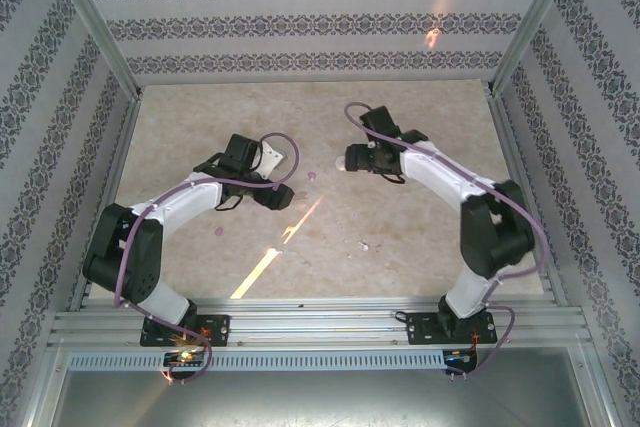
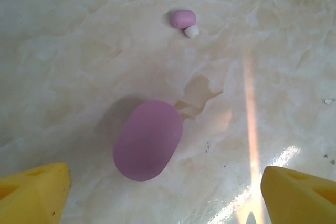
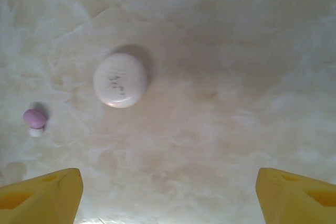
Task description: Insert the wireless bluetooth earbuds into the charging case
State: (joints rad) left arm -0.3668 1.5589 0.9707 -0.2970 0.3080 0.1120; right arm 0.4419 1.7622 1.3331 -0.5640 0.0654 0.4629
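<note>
The case (image 2: 148, 140) looks shut. It's lying on the tabletop (image 2: 79, 51) mid-left, just ahead of the left fingers (image 2: 34, 192), which are spread wide and touching nothing. The right fingers (image 3: 42, 195) are spread too, with nothing in them, near a white disc (image 3: 121, 80). One earbud (image 2: 183, 19) sits right of the case and a little farther back, not touching it. It looks tiny, light and slick, so I'd guess it squirts out easily. Pinch across the lilac body, not the white tip (image 2: 191, 31).
</note>
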